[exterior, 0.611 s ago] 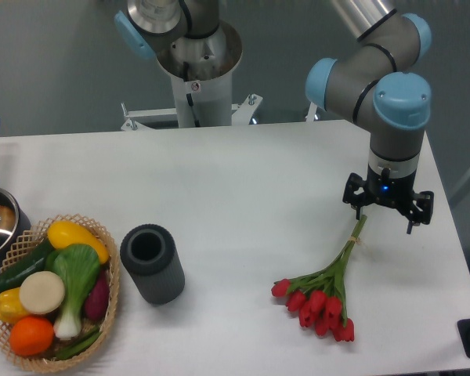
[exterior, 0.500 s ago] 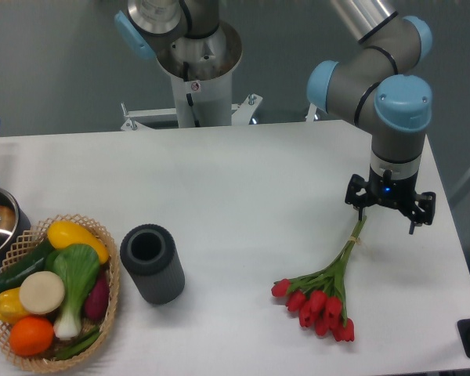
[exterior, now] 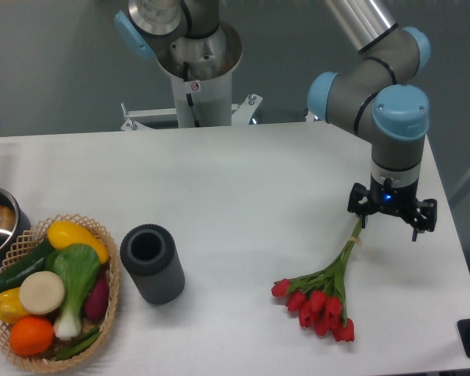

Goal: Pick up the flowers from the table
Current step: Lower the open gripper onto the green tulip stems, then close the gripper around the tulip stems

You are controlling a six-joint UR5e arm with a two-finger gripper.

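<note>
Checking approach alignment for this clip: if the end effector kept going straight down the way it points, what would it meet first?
Probably the bare stem end of the flowers, just under the open end effector, then the table. Depth from one view is uncertain.

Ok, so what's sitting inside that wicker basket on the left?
The basket holds mixed produce: a yellow squash, a leafy green vegetable, a pale round piece, an orange and a dark cucumber. Anything beneath them is covered.

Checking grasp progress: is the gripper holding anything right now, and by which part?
Nothing is held. The gripper is open above the stem end of the flowers, which lie flat on the table.
</note>
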